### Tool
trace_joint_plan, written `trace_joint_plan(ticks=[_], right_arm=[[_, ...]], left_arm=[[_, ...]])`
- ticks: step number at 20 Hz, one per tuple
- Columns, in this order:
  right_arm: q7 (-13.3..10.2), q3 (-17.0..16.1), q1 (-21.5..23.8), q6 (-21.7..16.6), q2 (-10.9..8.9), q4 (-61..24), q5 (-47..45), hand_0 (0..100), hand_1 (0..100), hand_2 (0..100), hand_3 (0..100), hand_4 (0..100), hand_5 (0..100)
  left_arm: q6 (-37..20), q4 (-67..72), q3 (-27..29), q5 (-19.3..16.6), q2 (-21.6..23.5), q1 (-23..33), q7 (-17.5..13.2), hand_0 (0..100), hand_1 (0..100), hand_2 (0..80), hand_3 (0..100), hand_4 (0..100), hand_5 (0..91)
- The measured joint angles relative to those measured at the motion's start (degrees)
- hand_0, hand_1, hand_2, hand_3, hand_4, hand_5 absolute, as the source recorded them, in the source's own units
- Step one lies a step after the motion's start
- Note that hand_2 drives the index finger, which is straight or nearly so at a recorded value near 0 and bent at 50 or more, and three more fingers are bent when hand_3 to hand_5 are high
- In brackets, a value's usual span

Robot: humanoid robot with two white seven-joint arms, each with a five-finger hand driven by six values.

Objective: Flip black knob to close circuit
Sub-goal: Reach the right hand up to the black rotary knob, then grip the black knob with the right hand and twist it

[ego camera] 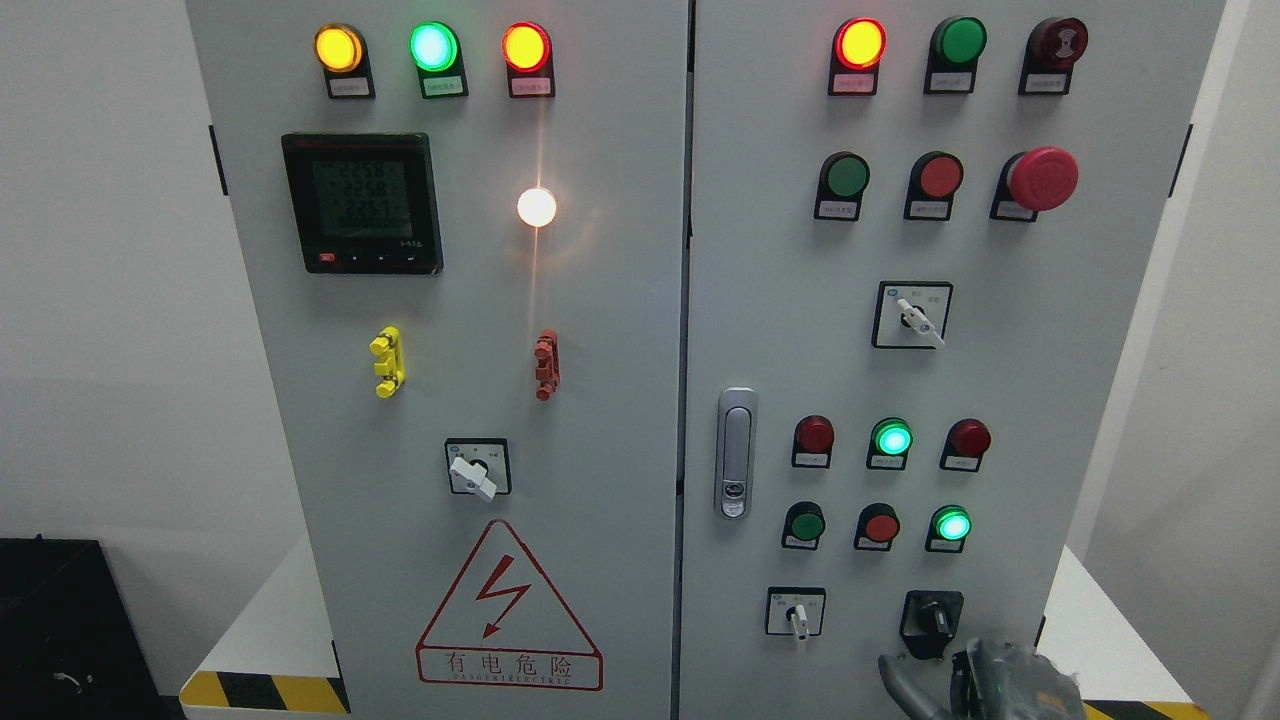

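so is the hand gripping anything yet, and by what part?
Nothing is held. The right hand sits just below the black knob at the panel's lower right, not touching it.

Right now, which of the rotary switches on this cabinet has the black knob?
The black knob at the right door's bottom right corner, just above the right hand. The other three selector switches have white handles on white plates.

The black knob [933, 618] — a small lever on a black square plate, low on the cabinet's right door — tilts slightly left, just above the right hand's grey fingers [905, 685].
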Motion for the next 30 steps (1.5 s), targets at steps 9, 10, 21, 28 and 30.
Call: trace_joint_plan(ticks=[9,10,21,28,30], right_arm=[[0.18,-1.17,-1.51,-0.59,-0.24,1.68,1.67,0,0,91,100,92,92],[0.19,-1.30,-1.62,-0.63,-0.29,1.83,1.77,0,0,91,100,92,92],[-0.11,-2.65,-2.50,-0.89,-1.26,2.92,2.24,0,0,90,100,91,92],[-0.20,-3.13,-2.48,-1.37,-1.51,3.20,2.28,0,1,90,100,91,92],[-0.20,-3.27,-2.43,-1.62,-1.58,3.25,2.26,0,1,90,100,91,92]], left_arm=[[0.00,0.00,0.00,0.00,0.00,0.00,0.00,12,56,0.0,0,0,0.0],[0.00,0.00,0.00,0.00,0.00,0.00,0.00,12,56,0.0,0,0,0.0],[0.00,0.00,0.00,0.00,0.00,0.00,0.00,12,56,0.0,0,0,0.0],[0.00,0.00,0.00,0.00,0.00,0.00,0.00,12,56,0.0,0,0,0.0],[0.00,0.00,0.00,0.00,0.00,0.00,0.00,12,56,0.0,0,0,0.0]])
